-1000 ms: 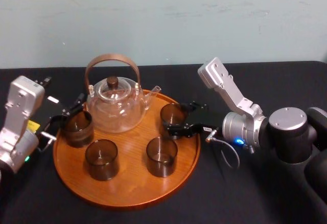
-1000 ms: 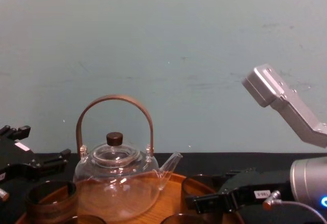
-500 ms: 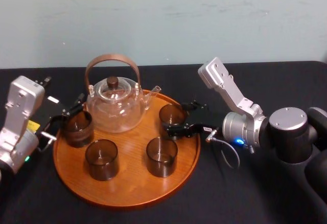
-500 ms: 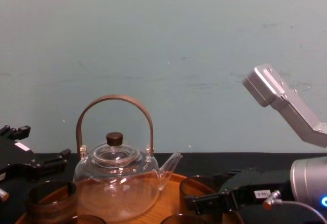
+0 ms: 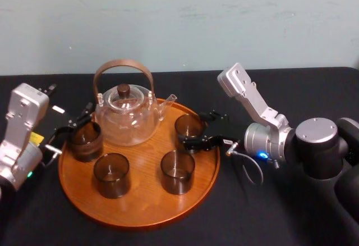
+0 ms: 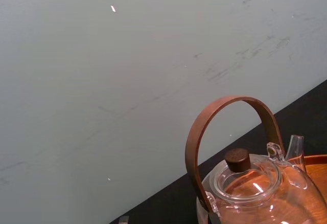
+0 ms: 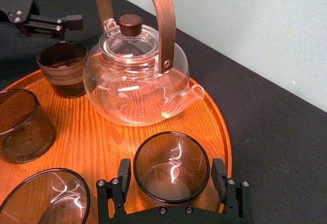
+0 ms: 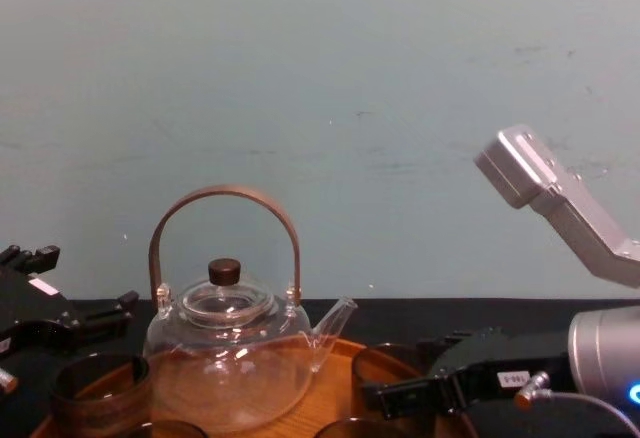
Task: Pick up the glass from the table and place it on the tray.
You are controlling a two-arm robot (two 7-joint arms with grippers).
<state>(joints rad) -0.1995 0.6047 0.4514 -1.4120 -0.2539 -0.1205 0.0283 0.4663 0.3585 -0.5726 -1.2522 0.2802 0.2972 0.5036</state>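
Orange-brown wood of the tray (image 5: 140, 212) lies on the black desk (image 5: 252, 212), with two brown glasses (image 5: 111, 174) (image 5: 178, 171) at its near side. Just behind them, by the tray's right edge, the glass (image 5: 188, 125) stands upright on the wood. The right pincer (image 7: 171, 169) is spread wide around it, one finger on each side with a thin gap, gripping nothing. Farther back sits the teapot (image 5: 126, 117). The left pincer (image 5: 70, 128) is at the tray's left edge; it stands wide open.
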